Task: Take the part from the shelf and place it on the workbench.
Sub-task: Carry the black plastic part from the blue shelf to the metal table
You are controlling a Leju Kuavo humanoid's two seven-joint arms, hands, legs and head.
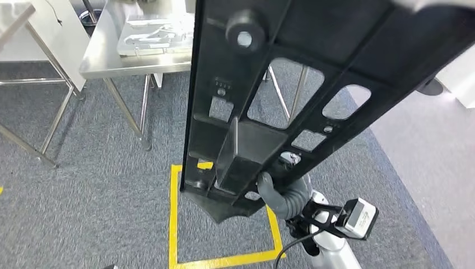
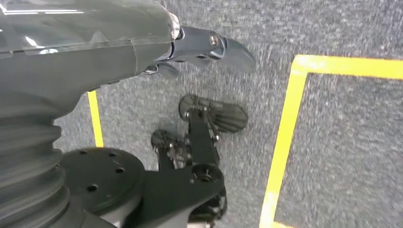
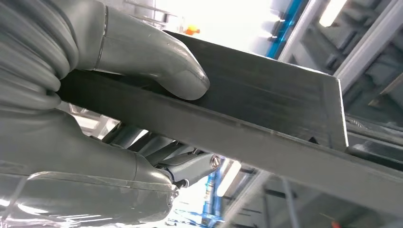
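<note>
While my right hand grips the long black part upright above the carpet, I judge the carry underway (left hand hangs empty, fingers apart); next I must reach the steel workbench ahead.

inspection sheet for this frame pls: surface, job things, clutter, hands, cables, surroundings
Surface: steel workbench ahead, across the grey carpet.
Job's things: long black part with cut-outs, held upright and tilted, close to the head camera, not yet on the workbench.
Clutter: pale moulded tray on the workbench.
Hands: right hand grips the part's lower end, thumb pressed on its flat face; left hand hangs over the floor, holding nothing.
Cables: black cable at the right wrist.
Surroundings: yellow floor tape square; second table frame at left.
</note>
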